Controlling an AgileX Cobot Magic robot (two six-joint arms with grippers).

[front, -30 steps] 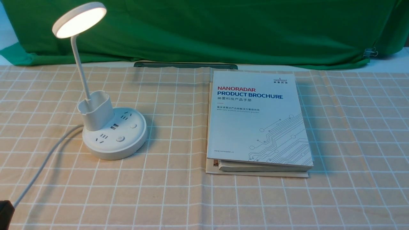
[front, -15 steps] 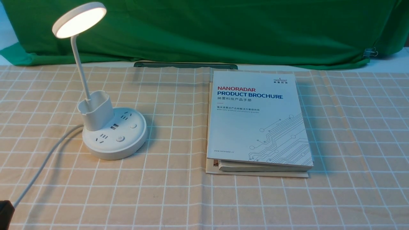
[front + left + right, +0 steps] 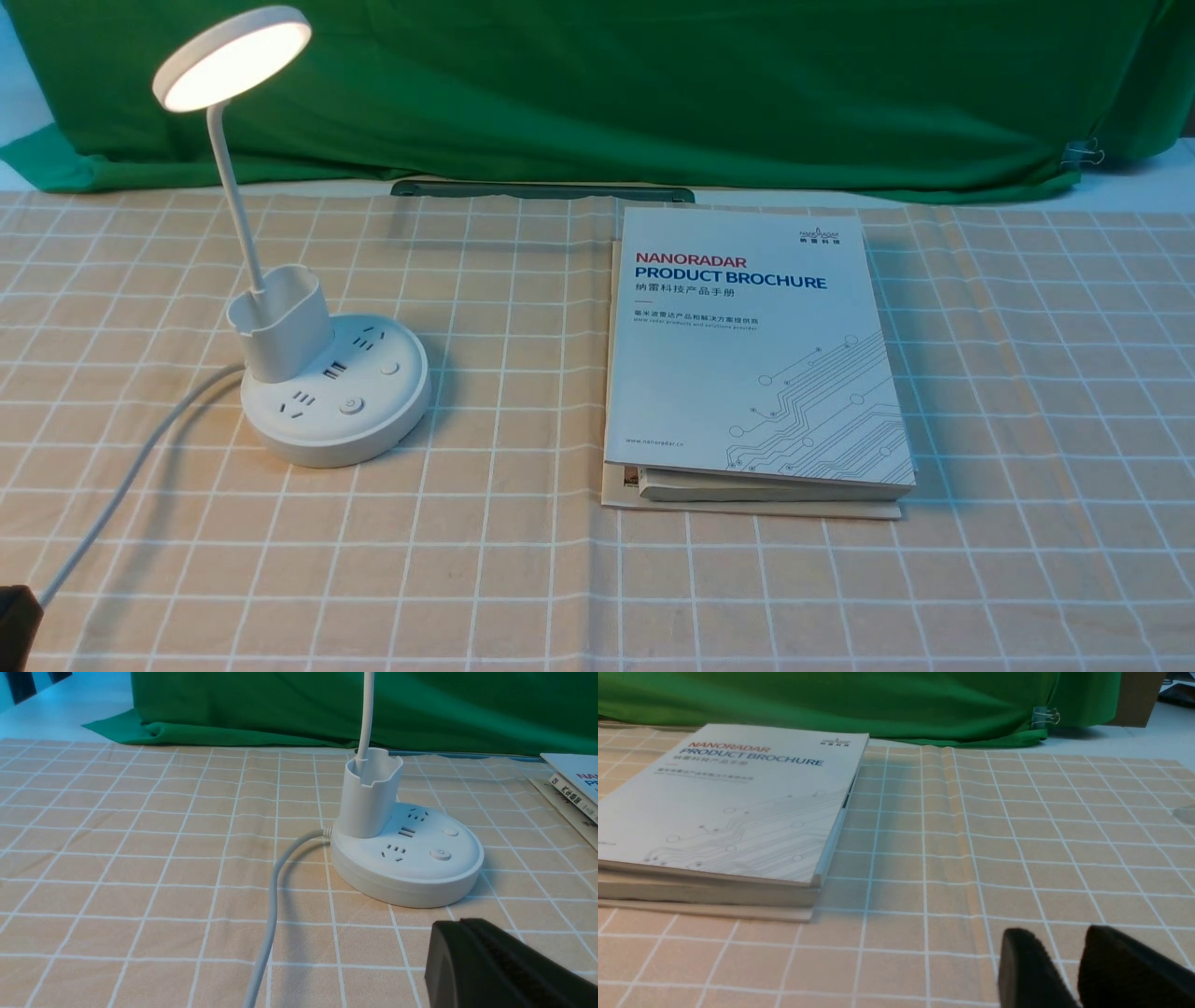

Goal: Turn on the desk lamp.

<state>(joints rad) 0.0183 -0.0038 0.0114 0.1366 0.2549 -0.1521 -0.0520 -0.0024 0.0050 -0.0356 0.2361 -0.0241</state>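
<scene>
Our lamp glows at the far left while both our grippers keep to the near side

We have the fingers of our left gripper [image 3: 460, 924] pressed together, with nothing pinched between them. Our right gripper [image 3: 1059, 934] is spread by a narrow gap, and the tablecloth shows between its fingers. Neither touches the desk lamp [image 3: 333, 431].

That white lamp stands upright on the left side of the table, its round disc head [image 3: 233, 61] lit and tilted. We see the thin neck [image 3: 235, 196] rising from the cup holder [image 3: 283, 327], which sits on the base beside the sockets and two round buttons, one bearing a power mark [image 3: 351, 405]. A pale cord [image 3: 140, 459] leaves the base and curves toward the near left.

Right of the lamp, well apart from it, we find the Nanoradar product brochure [image 3: 747, 355] on top of a thick book [image 3: 775, 488], with another flat publication [image 3: 747, 510] underneath. All of it rests on the beige checked tablecloth [image 3: 523, 579]. Along the far side hangs a green cloth [image 3: 653, 93], a binder clip [image 3: 1081, 153] gripping it at the right.
</scene>
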